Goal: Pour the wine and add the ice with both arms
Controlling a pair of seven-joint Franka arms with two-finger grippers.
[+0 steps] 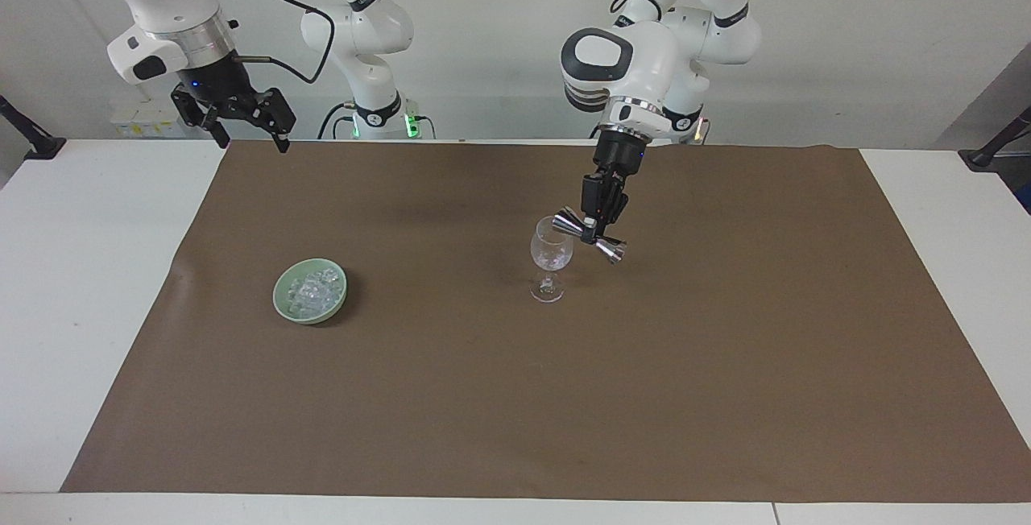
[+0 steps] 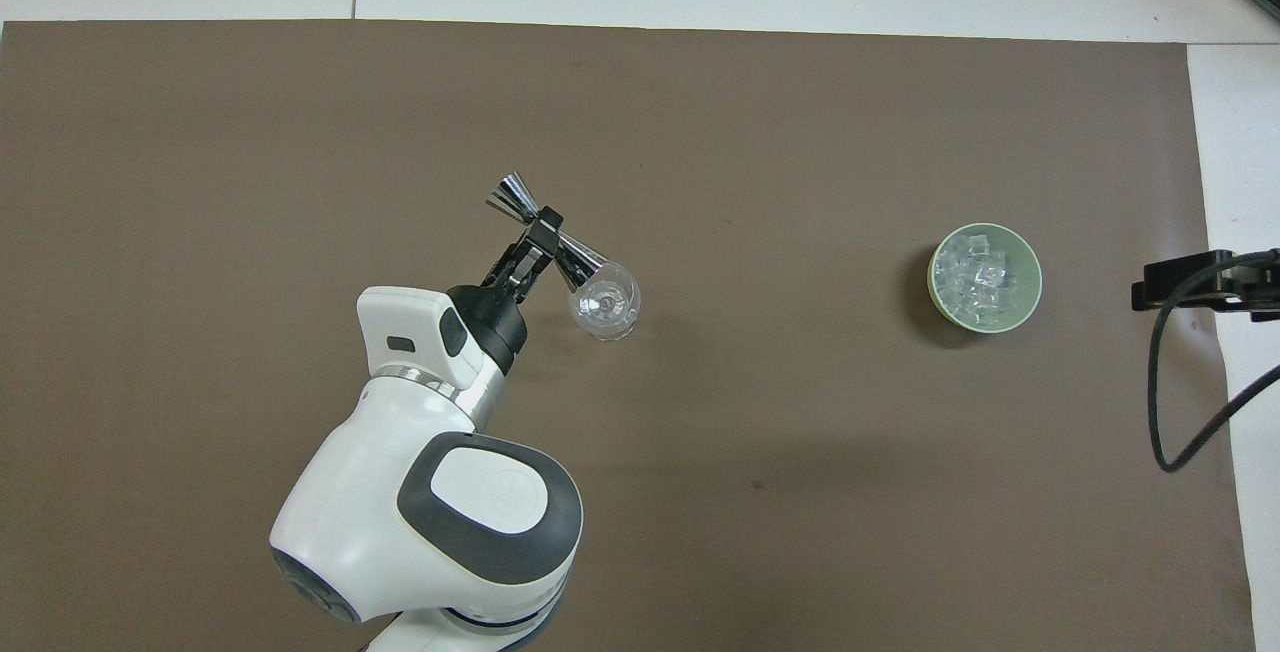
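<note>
Mostly brown mat (image 1: 483, 396) over white table (image 1: 80, 283), pale wall (image 1: 846, 42)

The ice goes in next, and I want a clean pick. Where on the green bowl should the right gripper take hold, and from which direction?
Probably the rim of the green bowl, from straight above, one finger inside the wall and one outside. It sits upright and open, low and too wide to span, and the ice heaps in the middle, leaving the edge free. The right gripper waits open, over the mat's edge.

Shiny silver jigger (image 1: 594, 236) in the black left gripper (image 1: 594, 223), clear stemmed glass (image 1: 550, 259) just beneath it, pale green bowl (image 1: 283, 302) of whitish ice (image 1: 312, 289), all on a plain brown mat (image 1: 725, 364)
</note>
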